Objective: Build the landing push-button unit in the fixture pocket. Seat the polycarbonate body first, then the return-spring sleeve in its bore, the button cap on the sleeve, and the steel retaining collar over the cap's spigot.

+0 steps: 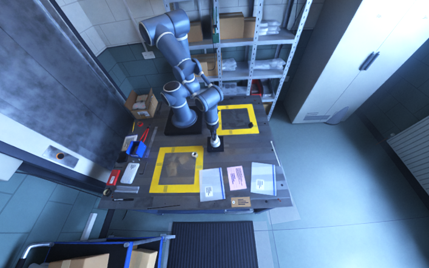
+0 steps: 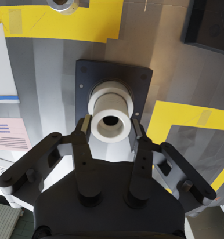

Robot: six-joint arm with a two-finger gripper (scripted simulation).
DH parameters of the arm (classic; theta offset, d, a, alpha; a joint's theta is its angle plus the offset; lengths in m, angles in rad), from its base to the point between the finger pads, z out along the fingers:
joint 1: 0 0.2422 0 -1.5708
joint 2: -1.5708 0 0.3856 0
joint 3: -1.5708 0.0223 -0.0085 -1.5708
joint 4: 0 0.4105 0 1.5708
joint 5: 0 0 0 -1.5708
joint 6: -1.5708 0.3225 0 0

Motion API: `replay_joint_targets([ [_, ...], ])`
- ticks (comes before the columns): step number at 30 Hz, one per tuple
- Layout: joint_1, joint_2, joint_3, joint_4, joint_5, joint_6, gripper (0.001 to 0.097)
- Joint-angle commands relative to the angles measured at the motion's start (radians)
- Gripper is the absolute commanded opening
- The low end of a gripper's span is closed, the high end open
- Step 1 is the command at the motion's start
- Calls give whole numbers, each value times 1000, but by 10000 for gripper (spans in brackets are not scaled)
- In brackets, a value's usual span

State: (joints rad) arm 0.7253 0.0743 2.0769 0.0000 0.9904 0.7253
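Observation:
The white stepped polycarbonate body (image 2: 110, 111) stands upright in the pocket of the dark square fixture (image 2: 113, 87), with its bore opening upward. My gripper (image 2: 110, 127) is directly over the fixture (image 1: 215, 144) and is open around the body's upper end. A steel retaining collar (image 2: 62, 4) lies on the edge of the near yellow-taped square (image 1: 194, 154). A small black part (image 1: 250, 125) rests at the corner of the far yellow-taped square. Tan parts (image 1: 176, 165) lie inside the near square, too blurred to tell apart.
A blue bin (image 1: 136, 148) sits at the left bench edge among hand tools. Plastic bags (image 1: 212, 184) and a pink sheet (image 1: 236, 177) lie along the front. The arm's base (image 1: 183, 123) stands behind the fixture, and shelving (image 1: 242, 43) rises behind the bench.

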Motion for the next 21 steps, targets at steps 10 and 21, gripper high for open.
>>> replay_joint_targets([
  [10, 0, 7, 4, 0, -13, 0, 80],
  [21, 0, 17, 9, 0, -28, 0, 80],
])
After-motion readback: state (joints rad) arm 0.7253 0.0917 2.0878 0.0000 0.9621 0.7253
